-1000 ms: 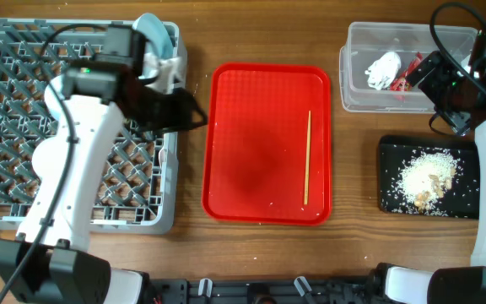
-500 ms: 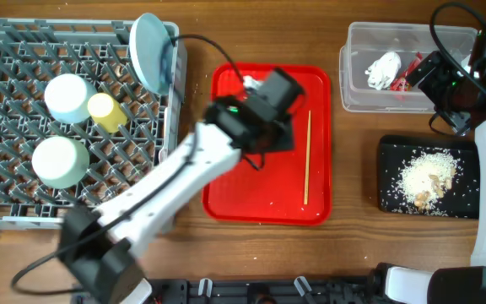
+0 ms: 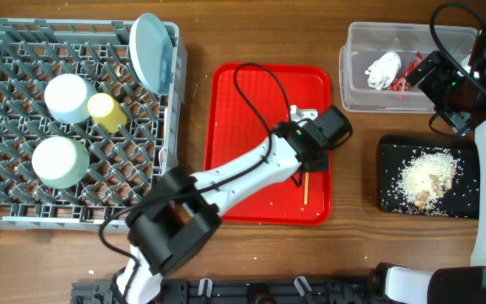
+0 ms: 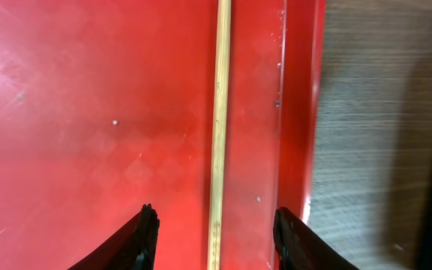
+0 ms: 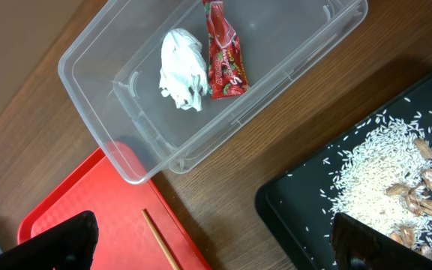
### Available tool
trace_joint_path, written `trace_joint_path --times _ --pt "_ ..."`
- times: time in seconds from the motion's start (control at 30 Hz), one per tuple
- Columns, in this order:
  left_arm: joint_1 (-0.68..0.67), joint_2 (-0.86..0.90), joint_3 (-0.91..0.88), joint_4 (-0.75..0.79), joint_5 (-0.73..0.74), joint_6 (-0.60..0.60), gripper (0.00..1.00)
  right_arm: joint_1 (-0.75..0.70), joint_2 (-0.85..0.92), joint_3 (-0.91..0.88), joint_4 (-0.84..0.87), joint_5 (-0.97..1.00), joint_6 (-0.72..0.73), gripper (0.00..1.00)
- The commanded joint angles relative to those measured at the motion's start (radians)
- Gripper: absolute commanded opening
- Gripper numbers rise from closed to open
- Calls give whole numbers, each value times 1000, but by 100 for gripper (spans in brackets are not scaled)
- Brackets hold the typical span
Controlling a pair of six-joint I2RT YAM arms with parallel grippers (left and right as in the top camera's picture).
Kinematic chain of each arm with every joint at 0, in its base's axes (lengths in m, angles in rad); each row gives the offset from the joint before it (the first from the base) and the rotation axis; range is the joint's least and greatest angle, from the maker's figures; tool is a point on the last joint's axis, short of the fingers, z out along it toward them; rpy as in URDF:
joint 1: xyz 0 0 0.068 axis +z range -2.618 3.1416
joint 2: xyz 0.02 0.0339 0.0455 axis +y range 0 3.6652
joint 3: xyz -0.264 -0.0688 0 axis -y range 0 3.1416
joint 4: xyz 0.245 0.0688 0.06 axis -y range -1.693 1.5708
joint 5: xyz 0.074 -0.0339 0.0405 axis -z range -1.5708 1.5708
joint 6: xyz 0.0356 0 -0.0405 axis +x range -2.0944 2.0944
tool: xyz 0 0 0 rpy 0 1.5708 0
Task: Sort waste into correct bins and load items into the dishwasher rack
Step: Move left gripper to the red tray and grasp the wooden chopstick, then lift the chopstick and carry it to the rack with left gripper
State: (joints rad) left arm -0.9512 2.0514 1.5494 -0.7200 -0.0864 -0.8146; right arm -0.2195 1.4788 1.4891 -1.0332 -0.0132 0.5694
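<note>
Two left pincer fingers about half open, straddling chopstick, seemingly untouched.

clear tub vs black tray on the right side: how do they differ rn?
The clear rectangular plastic tub is see-through with tall walls; the flat black rectangular tray is opaque with a low rim. The tub holds a crumpled white tissue and a small red snack wrapper; the tray holds pale rice-like grains and beige scraps. Both are rectangular and rest on the wooden table, right of the large red tray.
</note>
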Motion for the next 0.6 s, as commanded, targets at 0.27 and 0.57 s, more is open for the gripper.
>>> trace_joint_path --times 0.27,0.57 --pt "-79 156 8 43 -248 -1 40 -1 -12 7 1 21 -19 100" --pt "-79 173 8 47 -248 -1 4 0 -12 7 1 21 -19 100"
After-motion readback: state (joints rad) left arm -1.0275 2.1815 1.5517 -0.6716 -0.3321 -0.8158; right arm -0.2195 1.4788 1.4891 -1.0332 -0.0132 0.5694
